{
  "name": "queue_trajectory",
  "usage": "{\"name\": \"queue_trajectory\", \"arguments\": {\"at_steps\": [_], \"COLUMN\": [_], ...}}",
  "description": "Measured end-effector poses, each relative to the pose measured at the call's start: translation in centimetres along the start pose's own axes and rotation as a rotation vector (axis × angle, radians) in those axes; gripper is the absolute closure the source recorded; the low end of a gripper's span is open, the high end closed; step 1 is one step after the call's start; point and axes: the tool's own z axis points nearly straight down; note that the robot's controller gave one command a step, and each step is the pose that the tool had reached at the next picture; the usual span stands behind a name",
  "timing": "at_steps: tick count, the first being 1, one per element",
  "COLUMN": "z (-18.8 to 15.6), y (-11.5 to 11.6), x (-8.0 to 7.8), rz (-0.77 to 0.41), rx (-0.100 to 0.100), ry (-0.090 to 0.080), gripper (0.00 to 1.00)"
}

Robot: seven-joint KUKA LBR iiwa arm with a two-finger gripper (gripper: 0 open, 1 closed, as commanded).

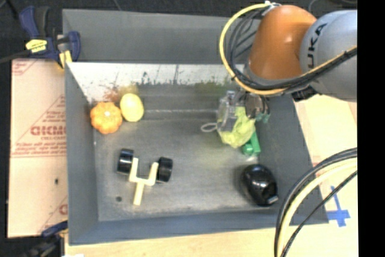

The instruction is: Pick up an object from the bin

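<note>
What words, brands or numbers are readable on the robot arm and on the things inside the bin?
"UKA": on the grey arm, beside its orange cover, which cuts off the start of the word.
No text can be read on the orange fruit, the yellow lemon, the white piece with black wheels, the black rounded thing or the yellow-green thing.
</note>
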Motion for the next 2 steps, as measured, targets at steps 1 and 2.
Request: {"name": "queue_trajectory", "arguments": {"at_steps": [1, 2], "z": [0.0, -9.1], "y": [0.0, -0.2], "x": [0.0, -0.3], "rz": [0.000, 0.030], "rx": [0.000, -0.001], "ry": [0.000, -0.004], "gripper": [1.00, 1.00]}}
